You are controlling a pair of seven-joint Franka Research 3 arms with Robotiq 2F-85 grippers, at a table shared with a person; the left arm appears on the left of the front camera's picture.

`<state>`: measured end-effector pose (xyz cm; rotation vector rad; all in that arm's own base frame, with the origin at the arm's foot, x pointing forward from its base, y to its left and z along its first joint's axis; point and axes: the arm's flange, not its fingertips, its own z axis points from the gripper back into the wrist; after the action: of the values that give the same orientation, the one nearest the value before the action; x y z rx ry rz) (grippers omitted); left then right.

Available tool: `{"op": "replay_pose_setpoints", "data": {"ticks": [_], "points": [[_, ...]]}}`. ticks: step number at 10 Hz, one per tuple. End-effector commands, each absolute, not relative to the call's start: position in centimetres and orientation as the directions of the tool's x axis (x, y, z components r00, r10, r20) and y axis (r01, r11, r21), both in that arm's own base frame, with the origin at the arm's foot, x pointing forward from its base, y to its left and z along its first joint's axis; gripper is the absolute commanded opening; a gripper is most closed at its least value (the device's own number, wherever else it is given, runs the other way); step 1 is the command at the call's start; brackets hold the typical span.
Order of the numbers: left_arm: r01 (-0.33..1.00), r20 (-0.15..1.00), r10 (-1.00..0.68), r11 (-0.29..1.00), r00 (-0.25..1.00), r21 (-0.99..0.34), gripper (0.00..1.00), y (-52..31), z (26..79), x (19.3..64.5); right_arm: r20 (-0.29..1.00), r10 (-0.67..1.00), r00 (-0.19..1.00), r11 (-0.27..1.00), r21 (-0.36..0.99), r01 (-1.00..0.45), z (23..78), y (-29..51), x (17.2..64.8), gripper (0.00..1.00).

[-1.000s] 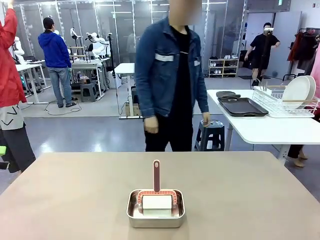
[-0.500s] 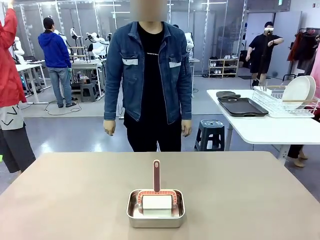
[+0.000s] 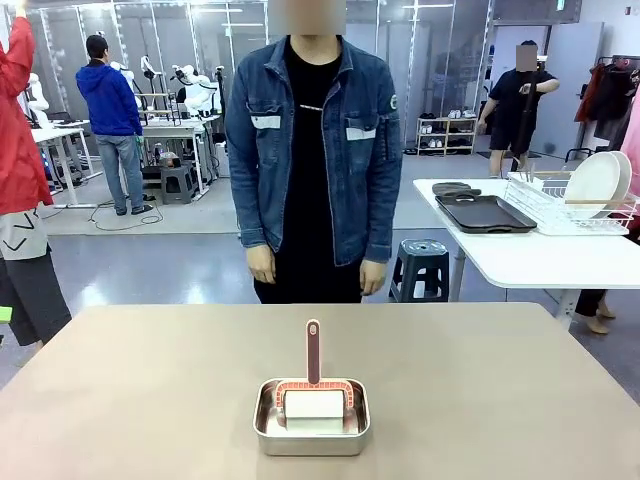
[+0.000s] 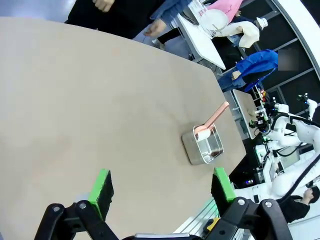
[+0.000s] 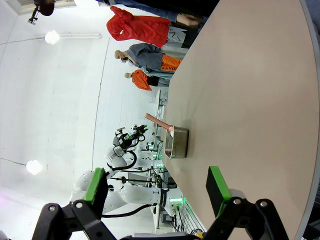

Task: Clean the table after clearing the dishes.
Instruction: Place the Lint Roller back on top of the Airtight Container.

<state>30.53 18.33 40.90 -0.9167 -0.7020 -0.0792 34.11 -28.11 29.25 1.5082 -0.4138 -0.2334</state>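
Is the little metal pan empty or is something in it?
Not empty. The rectangular steel pan holds a white roller with a reddish-brown handle sticking up.

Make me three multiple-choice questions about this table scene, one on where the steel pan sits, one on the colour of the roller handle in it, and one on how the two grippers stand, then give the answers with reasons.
1. Where does the steel pan stand?
A. On the beige table, near the robot's edge, about midway across
B. On the white side table
C. On the stool

2. What colour is the handle of the roller in the pan?
A. Blue
B. Reddish brown
C. Yellow

3. How do the left gripper and right gripper stand?
A. Both shut on the pan
B. Left shut, right open
C. Both open, holding nothing

Answers:
1 A, the front view shows the pan on the beige tabletop.
2 B, the upright handle is reddish brown.
3 C, each wrist view shows green pads wide apart with nothing between them.
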Motion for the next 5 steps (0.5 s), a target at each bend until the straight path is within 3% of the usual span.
{"op": "replay_pose_setpoints", "data": {"ticks": [1,5], "points": [[0.332,0.581,0.241,0.627,0.777,-0.704,1.0,18.88,40.77,30.25,0.116,-0.396,0.911,0.067,0.993,-0.097,29.53,-28.0,33.9,1.0],[0.332,0.581,0.241,0.627,0.777,-0.704,1.0,18.88,40.77,30.25,0.116,-0.396,0.911,0.067,0.993,-0.097,29.53,-28.0,33.9,1.0]]}}
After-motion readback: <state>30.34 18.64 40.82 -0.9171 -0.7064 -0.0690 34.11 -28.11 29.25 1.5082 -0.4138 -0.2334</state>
